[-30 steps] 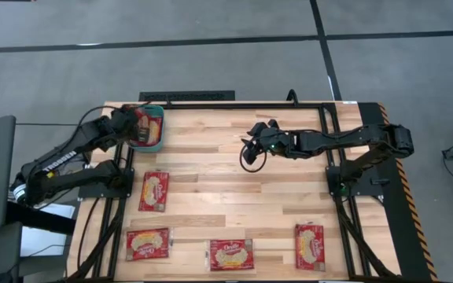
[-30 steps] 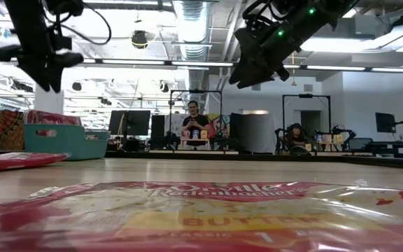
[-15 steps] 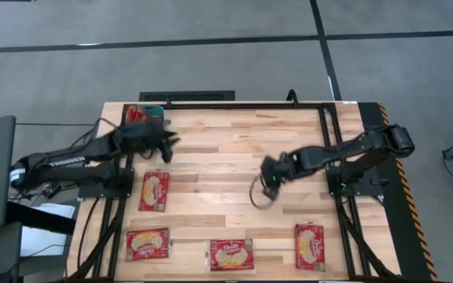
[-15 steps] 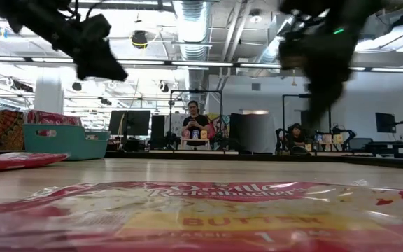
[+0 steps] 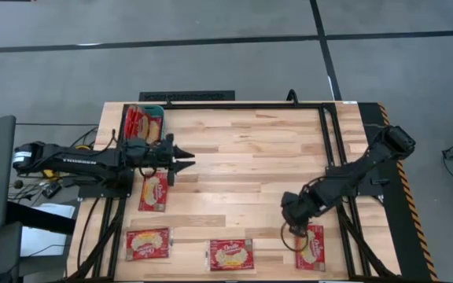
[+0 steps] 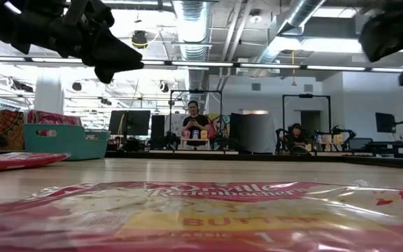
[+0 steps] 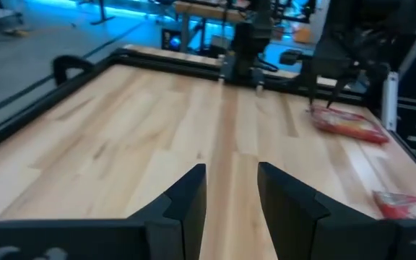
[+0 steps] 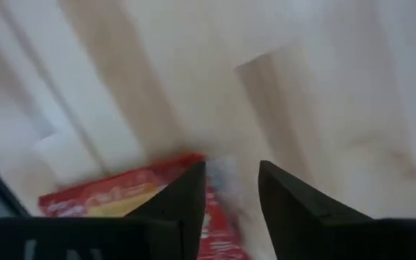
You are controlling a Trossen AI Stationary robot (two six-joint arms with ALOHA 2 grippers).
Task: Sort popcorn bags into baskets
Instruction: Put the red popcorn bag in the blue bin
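The teal basket (image 5: 154, 108) stands at the table's far left corner with red popcorn bags in it; the low view shows its side (image 6: 65, 140). Four more popcorn bags lie flat on the wood: one (image 5: 154, 191) near the left arm, and three along the near edge (image 5: 148, 244), (image 5: 230, 255), (image 5: 311, 245). My left gripper (image 5: 189, 159) is open and empty (image 7: 231, 195), level, pointing toward the table's right, just right of the basket. My right gripper (image 5: 293, 218) is open, points down and hovers above the far left corner of the near right bag (image 8: 121, 198).
A black frame rail (image 5: 242, 104) runs along the table's far edge, and black arm mounts stand at both sides. Bare wood fills the table's middle. Beyond the far edge the low view shows a room with seated people (image 6: 196, 122).
My left gripper has left the basket, gone toward the table's near and right side, and tipped from pointing down to level. My right gripper has swung from the table's far middle to the near right, tipped down, and now hangs over the near right bag.
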